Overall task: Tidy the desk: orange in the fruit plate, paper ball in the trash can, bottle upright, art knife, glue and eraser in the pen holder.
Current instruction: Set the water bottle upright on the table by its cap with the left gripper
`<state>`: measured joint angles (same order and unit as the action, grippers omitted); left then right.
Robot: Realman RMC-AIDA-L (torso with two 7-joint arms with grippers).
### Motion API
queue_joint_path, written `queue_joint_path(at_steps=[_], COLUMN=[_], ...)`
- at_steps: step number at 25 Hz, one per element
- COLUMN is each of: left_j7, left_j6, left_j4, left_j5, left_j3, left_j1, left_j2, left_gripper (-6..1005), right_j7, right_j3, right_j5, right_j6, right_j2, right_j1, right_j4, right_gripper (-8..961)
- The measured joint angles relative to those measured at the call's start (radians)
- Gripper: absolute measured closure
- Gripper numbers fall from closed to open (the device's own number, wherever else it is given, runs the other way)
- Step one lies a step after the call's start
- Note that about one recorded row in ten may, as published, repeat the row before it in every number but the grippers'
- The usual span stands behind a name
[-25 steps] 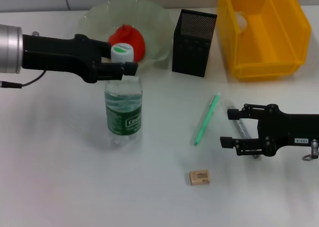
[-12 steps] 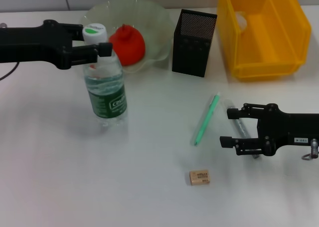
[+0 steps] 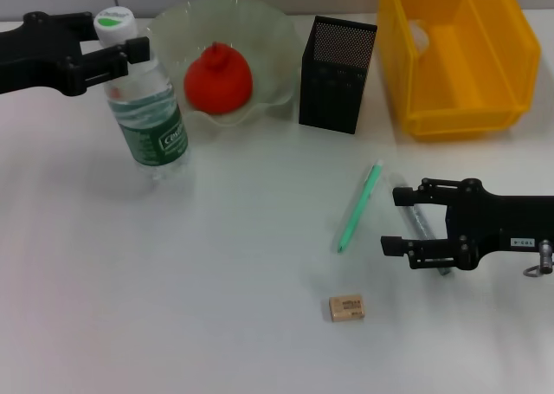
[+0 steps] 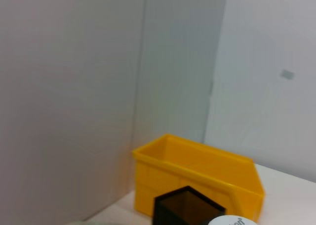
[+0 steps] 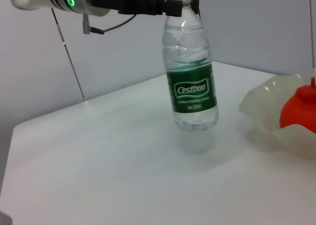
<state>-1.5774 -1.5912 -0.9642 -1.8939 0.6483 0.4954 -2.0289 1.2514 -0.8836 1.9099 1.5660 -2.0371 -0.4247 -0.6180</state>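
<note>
My left gripper (image 3: 112, 43) is shut on the neck of the bottle (image 3: 145, 113), which is upright at the far left, beside the fruit plate (image 3: 279, 43). The right wrist view shows the bottle (image 5: 192, 86) and that grip (image 5: 180, 7); I cannot tell if its base touches the table. The orange (image 3: 219, 78) lies in the fruit plate. My right gripper (image 3: 407, 221) is open, low over the table, both fingers over the grey glue stick (image 3: 421, 228). The green art knife (image 3: 359, 205) lies to its left. The eraser (image 3: 346, 307) lies nearer the front. The pen holder (image 3: 338, 74) stands at the back.
The yellow trash can (image 3: 459, 56) stands at the back right, with a whitish spot (image 3: 418, 37) on its inner wall. It also shows in the left wrist view (image 4: 197, 178), behind the pen holder (image 4: 187, 207).
My left gripper has carried the bottle to the left and farther back, from in front of the fruit plate to its left side. The right arm has not moved.
</note>
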Motion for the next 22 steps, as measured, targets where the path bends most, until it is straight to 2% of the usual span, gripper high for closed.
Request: queue_joint_path(at_steps=[4, 12, 22], left_j7=[0.059, 0.116, 0.144], left_j6=[0.076, 0.16, 0.214], left_j4=[0.009, 0.082, 0.115], left_j5=[0.001, 0.002, 0.004], left_j3=[-0.006, -0.007, 0.003], left_j1=[-0.015, -0.012, -0.009], left_j2=[-0.025, -0.029, -0.031], left_gripper=[555, 556, 555], right_j7=[0.0, 0.001, 0.002], right_j3=[0.0, 0.0, 0.0], right_j5=[0.0, 0.0, -0.001], right_j6=[0.0, -0.001, -0.006], right_j2=[-0.001, -0.002, -0.001], right_j1=[0.0, 0.0, -0.006], right_j4=[0.0, 0.0, 0.002], right_gripper=[177, 178, 179])
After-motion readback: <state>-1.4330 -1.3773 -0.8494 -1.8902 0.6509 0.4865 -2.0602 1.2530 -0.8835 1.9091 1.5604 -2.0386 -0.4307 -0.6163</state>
